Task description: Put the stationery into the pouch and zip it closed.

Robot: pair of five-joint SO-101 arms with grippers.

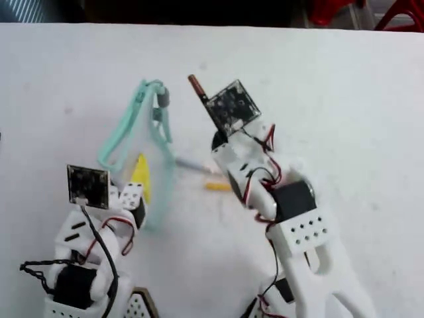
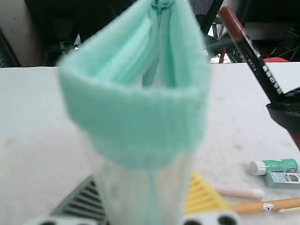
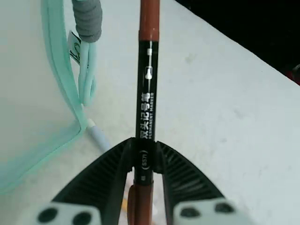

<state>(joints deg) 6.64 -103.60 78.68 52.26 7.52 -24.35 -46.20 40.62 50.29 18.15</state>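
On the white table [image 1: 344, 79], left of the middle: a mint pouch [image 1: 132, 142], zip parted, grey pull [image 3: 89, 18] at the far end. Clamped at its near end by the left gripper [image 2: 140, 199], with one yellow finger [image 2: 201, 197] and one grey finger [image 2: 77, 204] pressed against either side. Pinched firmly between the black fingers [image 3: 183, 178] of the right gripper [image 3: 142, 157]: a black marker [image 3: 146, 93] with brown cap, tilted, raised above the table, near the pouch's far end but apart from it. Lying on the table beside the pouch, on the right arm's side: a green glue stick [image 2: 274, 165], a small teal box [image 2: 283, 179], a white pen [image 2: 239, 191], an orange pencil [image 2: 267, 205].
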